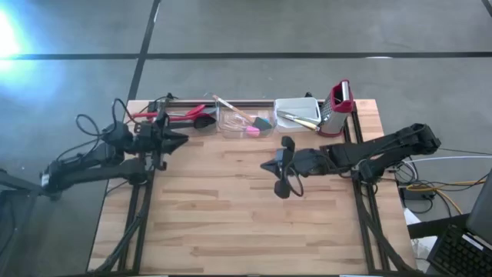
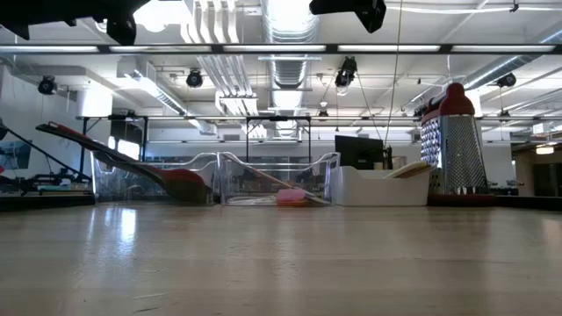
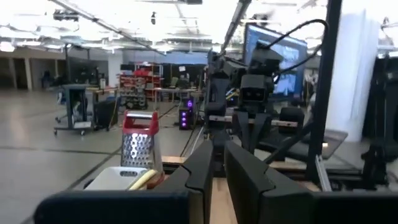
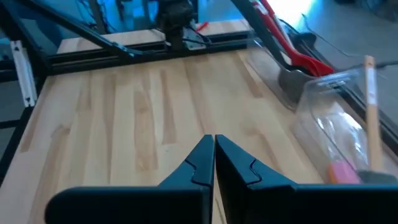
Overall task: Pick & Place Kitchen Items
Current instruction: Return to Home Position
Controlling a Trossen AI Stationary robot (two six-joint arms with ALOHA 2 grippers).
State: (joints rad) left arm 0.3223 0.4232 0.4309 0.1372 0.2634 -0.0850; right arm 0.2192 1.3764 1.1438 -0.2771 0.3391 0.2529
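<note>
High view, left tool (image 1: 178, 141): fingers together, nothing held. It hangs well above the height of the left transparent bin (image 1: 171, 108). A swing toward the back edge at this height would pass well above the bin wall.
High view, right tool (image 1: 267, 165): closed and empty, over the bare middle of the surface (image 1: 231, 223), well apart from the bins. Risk here is low unless the arm sweeps toward the back row.
High view, items: the red tongs (image 1: 165, 115) and black spoon (image 1: 204, 121) lie in the left bin. The pink spatula (image 1: 252, 131) is in the middle transparent bin (image 1: 231, 127), and the yellow knife (image 1: 301, 120) in the white bin (image 1: 296, 105).
Low view, spoon handle (image 2: 88, 147): slants up and out past the left bin's rim. A nudge on this overhang could lever the spoon out or shift the light bin.
Low view, grater (image 2: 452, 145): upright and tall, just beside the white bin (image 2: 382, 186). It would probably topple if an arm link brushed it.
Left wrist view, left tool (image 3: 219, 149): only a thin slit between the fingers, nothing in them. The right arm (image 3: 255, 93) stands opposite, so the two arms could meet if both moved inward at once.
Right wrist view, right tool (image 4: 214, 140): fingertips meeting, empty.
Right wrist view, wooden handle (image 4: 371, 106): stands above the transparent bin wall (image 4: 323, 118), with the pink spatula (image 4: 341, 171) at its foot. A low pass over the bin could snag the handle.
</note>
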